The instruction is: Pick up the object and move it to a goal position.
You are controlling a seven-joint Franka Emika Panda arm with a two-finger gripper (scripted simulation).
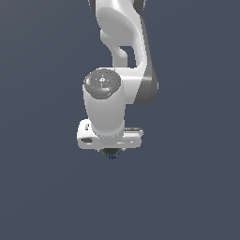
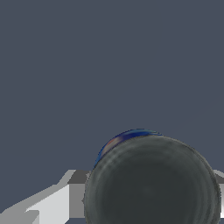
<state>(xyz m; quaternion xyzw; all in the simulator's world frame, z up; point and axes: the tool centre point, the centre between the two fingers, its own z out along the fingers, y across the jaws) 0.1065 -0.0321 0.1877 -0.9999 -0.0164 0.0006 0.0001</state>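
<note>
Hanging straight down from the white arm (image 1: 119, 51), the tool (image 1: 111, 151) sits at the middle of the exterior view, its pale cross-body seen almost end-on beneath the rounded wrist housing. The fingers themselves are hidden under that body, so how far they are spread cannot be told from either view. Just below the tool's underside a small dark lump pokes out: this is the object (image 1: 111, 153), blackish with a faint blue edge at its lowest rim, far narrower than the tool above it. It lies directly under the tool and touches or nearly touches its underside; whether it is pinched there or merely beneath cannot be made out.

In the wrist view a large dark grey rounded form with faint concentric rings fills the near part of the picture, and behind its edge a thin crescent of the object (image 2: 131, 134) shows, deep blue with a small reddish patch on one side. Pale grey and white blocky parts of the tool flank that round form. All around is an even slate-grey ground.
</note>
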